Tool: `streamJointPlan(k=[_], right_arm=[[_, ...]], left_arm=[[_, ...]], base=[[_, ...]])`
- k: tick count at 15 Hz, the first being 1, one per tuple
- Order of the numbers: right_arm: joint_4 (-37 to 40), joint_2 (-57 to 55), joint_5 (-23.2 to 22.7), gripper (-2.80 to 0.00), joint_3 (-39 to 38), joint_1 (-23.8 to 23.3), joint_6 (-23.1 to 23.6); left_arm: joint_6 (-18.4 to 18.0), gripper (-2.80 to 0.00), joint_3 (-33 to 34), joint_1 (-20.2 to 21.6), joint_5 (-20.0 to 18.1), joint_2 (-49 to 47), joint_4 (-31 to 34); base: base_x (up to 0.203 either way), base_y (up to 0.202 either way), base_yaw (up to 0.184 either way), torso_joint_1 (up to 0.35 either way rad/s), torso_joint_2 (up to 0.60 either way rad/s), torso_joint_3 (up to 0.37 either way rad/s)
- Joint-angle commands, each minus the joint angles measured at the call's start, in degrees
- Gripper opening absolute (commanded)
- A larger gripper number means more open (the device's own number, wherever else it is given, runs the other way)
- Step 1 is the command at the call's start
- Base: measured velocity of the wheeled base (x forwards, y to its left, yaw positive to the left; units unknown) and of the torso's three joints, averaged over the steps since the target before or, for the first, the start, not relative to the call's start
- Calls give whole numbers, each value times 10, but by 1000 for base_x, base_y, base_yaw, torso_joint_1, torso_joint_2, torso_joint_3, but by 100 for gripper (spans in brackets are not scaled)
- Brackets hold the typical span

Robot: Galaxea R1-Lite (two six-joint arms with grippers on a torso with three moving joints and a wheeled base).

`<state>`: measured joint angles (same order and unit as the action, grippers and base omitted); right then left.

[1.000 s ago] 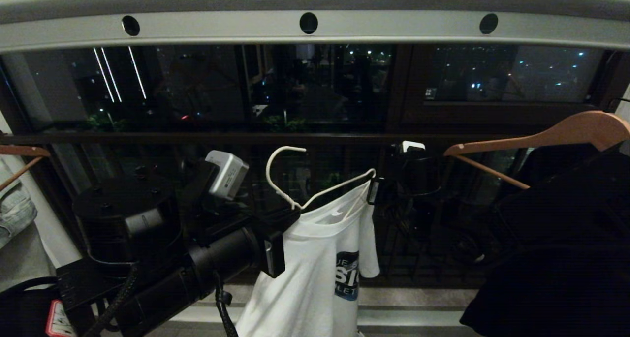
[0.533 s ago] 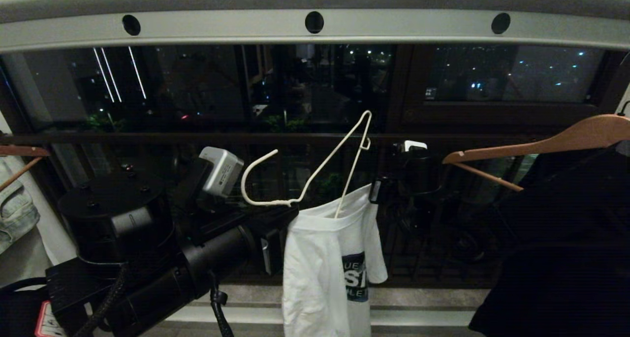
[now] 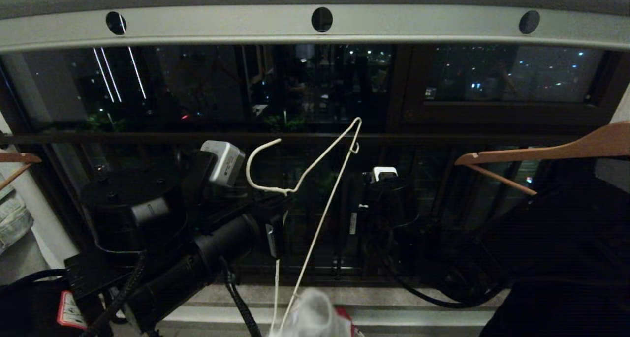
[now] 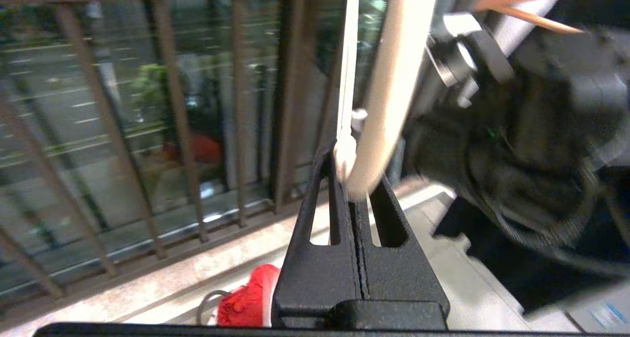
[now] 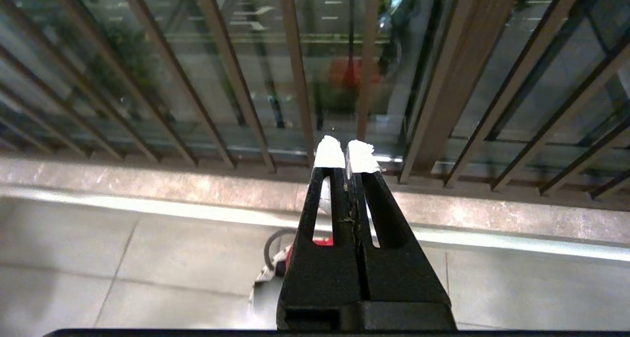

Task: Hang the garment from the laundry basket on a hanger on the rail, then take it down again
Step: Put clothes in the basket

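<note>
1. Left tool (image 3: 281, 210) clamped on the thin white wire hanger (image 3: 315, 179), tilted, below the pale grey holed metal rail (image 3: 315, 29).
2. White T-shirt (image 3: 307, 317) bunched low, off hanger.
3. Right tool (image 5: 347, 157) closed, empty.

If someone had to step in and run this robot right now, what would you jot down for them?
Left hand: shut on the white wire hanger, held tilted below the rail, not hooked on it.
Right hand: shut, holding nothing, pointed at the window railing.
T-shirt: off the hanger, a blurred white bundle low in the head view, by something red.
Basket: rim just showing behind the right hand.
Done: shirt off the hanger.
Left: check where the shirt lands; put the hanger away.
</note>
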<state>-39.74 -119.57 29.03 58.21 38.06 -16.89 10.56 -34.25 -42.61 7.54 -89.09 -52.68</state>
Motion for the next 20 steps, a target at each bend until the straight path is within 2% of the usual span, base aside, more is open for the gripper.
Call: streamJointPlan(k=[1,3,5,8,10,15,20], right_arm=[[-2,-7,1,-280,-1,8,-1],[-3,-22,2,-280,11,7,-1],[-2,-26,2,-280,15,0,0],[0,-27,1,-280,5,0,13],[2,-33,1,-280,2,0,14],[2,-32,1,-280,-5,-2,25],[2,-37,-17,-280,-18,-1,30]], left_arm=[[2,-280,-3,1,3,-15,-4],[2,-280,-4,1,12,-42,-38],[1,-280,-10,1,51,-81,-90],[-4,-280,-9,2,59,-87,-99],[-4,-280,-10,2,58,-89,-76],[1,-280,-38,4,55,-90,45],[6,-280,-45,11,55,-87,54]], base=[[0,0,0,0,0,0],[0,0,0,0,0,0],[0,0,0,0,0,0],[0,0,0,0,0,0],[0,0,0,0,0,0],[0,0,0,0,0,0],[0,0,0,0,0,0]])
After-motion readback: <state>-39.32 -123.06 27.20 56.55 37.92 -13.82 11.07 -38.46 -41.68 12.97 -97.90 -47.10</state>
